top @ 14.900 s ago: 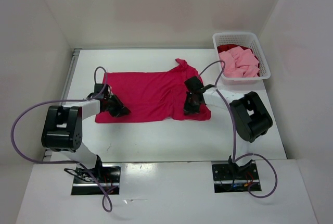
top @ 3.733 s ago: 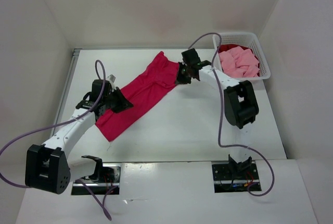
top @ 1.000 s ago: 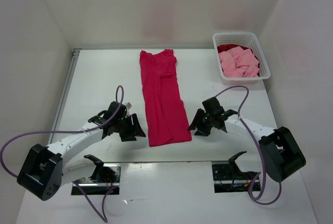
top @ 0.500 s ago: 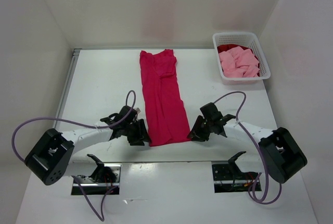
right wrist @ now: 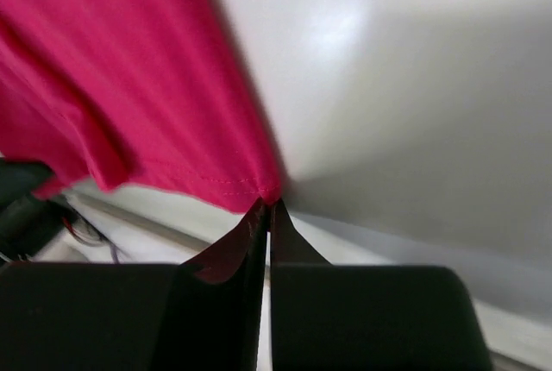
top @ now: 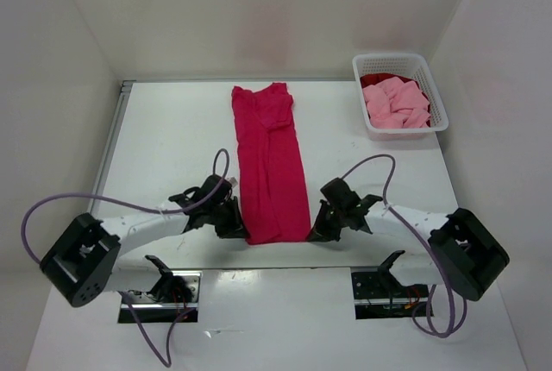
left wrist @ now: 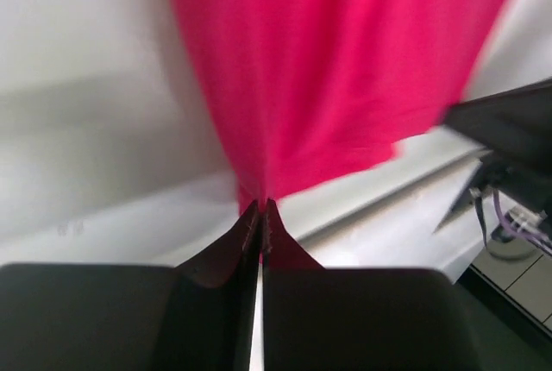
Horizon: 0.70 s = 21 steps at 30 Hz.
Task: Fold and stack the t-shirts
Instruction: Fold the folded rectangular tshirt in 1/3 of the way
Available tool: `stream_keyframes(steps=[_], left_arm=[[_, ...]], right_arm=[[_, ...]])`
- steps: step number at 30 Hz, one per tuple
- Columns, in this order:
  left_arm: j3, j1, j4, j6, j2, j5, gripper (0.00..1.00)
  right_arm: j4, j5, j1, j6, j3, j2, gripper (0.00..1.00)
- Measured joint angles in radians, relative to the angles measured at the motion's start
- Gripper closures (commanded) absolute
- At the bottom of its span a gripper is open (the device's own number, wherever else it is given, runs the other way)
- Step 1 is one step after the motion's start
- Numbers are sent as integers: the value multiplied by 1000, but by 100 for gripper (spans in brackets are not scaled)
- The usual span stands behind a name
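With the crimson t-shirt [top: 270, 164] lying as a long narrow strip down the middle of the table [top: 172, 129], the left gripper [top: 239, 229] and right gripper [top: 312, 233] each pinch a near hem corner, thin bites that could slip and skew the fold.

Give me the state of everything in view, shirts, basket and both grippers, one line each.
crimson t-shirt: folded into a long strip, lying flat, near corners pinched.
basket: upright, holding two shirts.
light pink t-shirt: crumpled in the basket.
dark red t-shirt: in the basket, mostly under the pink one.
left gripper: shut on the crimson t-shirt's near left corner.
right gripper: shut on its near right corner.
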Motion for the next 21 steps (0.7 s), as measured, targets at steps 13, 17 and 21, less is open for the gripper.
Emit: stream_keyframes(steps=[13, 17, 21], left_arm=[[-13, 11, -368, -28, -515, 50, 98], [48, 85, -418, 0, -412, 40, 98], [227, 174, -386, 65, -206, 12, 98]], right_arm=[[-209, -21, 217, 145, 77, -240, 99], [-238, -14, 52, 31, 210, -117, 99], [-249, 4, -95, -112, 387, 33, 99]])
